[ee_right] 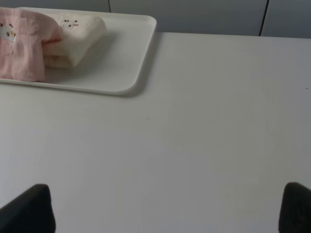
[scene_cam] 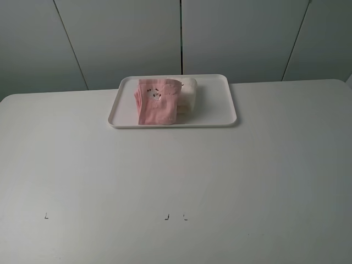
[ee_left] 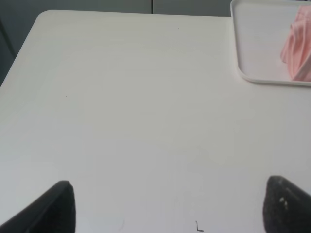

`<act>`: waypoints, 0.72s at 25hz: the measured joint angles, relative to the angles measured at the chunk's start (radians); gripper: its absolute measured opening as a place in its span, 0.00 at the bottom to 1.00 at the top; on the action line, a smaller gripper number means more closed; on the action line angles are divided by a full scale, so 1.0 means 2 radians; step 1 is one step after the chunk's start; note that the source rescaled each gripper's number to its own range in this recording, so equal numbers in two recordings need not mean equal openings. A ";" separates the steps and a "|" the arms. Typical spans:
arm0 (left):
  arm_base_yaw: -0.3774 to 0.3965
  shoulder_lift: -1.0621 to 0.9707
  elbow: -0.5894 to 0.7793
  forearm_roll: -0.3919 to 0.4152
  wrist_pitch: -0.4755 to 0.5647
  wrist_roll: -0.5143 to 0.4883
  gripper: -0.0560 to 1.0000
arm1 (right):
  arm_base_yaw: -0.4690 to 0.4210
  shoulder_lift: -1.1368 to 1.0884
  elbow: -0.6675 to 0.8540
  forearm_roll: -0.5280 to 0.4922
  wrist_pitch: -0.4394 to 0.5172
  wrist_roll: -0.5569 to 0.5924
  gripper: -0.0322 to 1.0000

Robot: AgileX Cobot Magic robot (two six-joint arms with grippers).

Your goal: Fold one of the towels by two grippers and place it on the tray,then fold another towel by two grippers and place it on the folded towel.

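**Both towels stacked on the tray; arms drawn clear of the table**

A plain white table [scene_cam: 176, 181] fills the scene, backed by pale grey wall panels [scene_cam: 181, 38]. At its far centre sits the white tray [scene_cam: 220, 113]. On the tray lies the folded cream towel [scene_cam: 188, 93], and the folded pink towel [scene_cam: 157, 102] rests on top of it, shifted to the left so the cream one shows along the right side. Small dark corner marks [scene_cam: 166, 217] dot the near table edge.

My left gripper [ee_left: 167, 206] hangs over bare table near and to the left of the tray, fingers spread wide, nothing between them. My right gripper [ee_right: 167, 206] hangs near and to the right of the tray, likewise spread wide and holding nothing.

I judge the stacking done. To finish well, I should hold both arms clear and low-risk, and check that the pink towel sits square enough on the cream one not to slide; a gentle two-sided nudge would correct it.

Limits of view: neither arm appears in the high view. Each wrist view shows only the dark fingertips at the frame edge, and the left wrist view cuts the tray off, showing just a pink edge. The far side of the stack is hidden, so how neatly the folds lie there cannot be told.
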 joint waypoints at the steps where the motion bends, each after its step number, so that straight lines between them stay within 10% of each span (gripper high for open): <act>1: 0.000 0.000 0.000 0.000 0.000 0.000 0.99 | 0.000 0.000 0.000 0.000 0.000 0.000 1.00; 18: 0.000 0.000 0.000 0.000 0.000 0.013 0.99 | 0.000 0.000 0.000 -0.004 -0.001 -0.008 1.00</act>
